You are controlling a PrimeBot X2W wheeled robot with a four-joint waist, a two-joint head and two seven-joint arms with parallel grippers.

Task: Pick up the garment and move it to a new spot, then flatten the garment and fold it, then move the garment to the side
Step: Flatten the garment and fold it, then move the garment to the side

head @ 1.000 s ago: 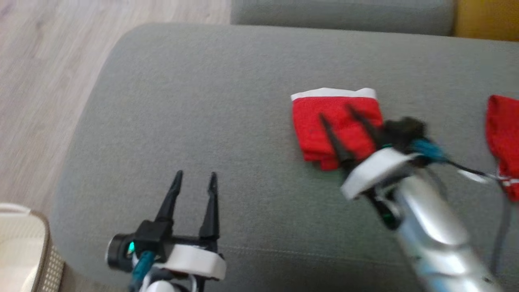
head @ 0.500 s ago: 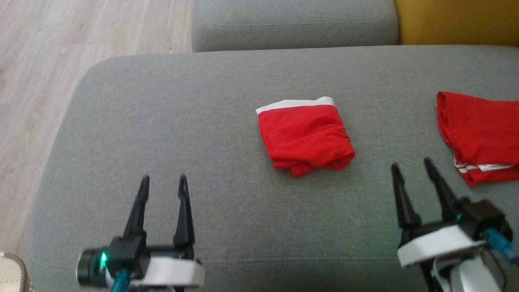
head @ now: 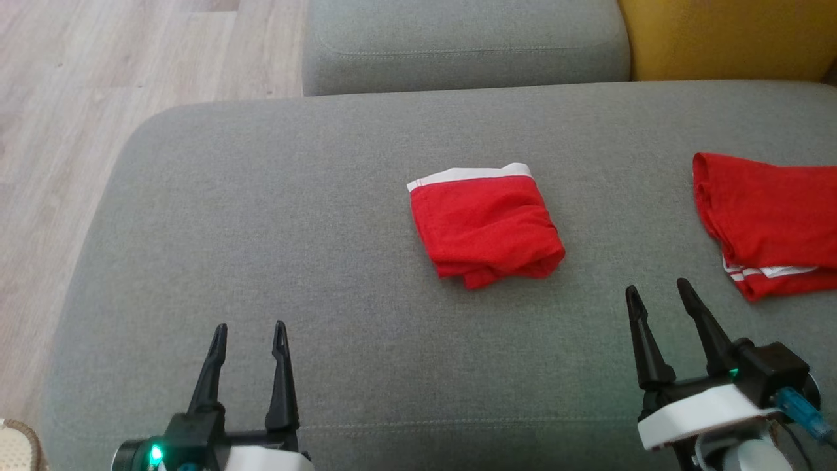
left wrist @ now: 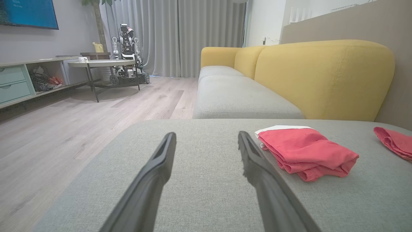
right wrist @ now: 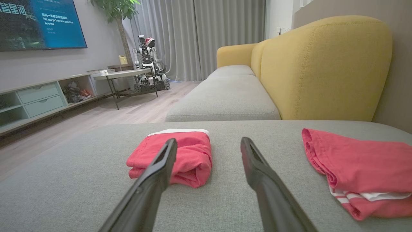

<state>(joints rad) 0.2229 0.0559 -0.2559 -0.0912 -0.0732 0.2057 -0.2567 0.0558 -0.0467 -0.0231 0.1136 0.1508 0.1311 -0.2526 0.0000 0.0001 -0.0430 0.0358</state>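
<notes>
The seat point(head: 261, 229) under the left gripper point(head: 250, 327) and the right gripper point(head: 657, 286) is grey cloth. It looks matt and a bit rough, with a fine weave. Ahead of the grippers and between them, the folded garment point(head: 484, 229) is soft red cloth, matt and a little wrinkly. It has a smooth white band point(head: 467, 175) on its far edge. To the right of the right gripper, the other red garment point(head: 765, 216) is soft cloth too. The fingers point(head: 282, 386) look like dark matt plastic. The white shell point(head: 700, 405) behind the right gripper is smooth and a bit shiny. Left of the left gripper, the floor point(head: 65, 98) is pale smooth wood. Far ahead of the right gripper, the sofa back point(head: 719, 33) is matt yellow cloth.
</notes>
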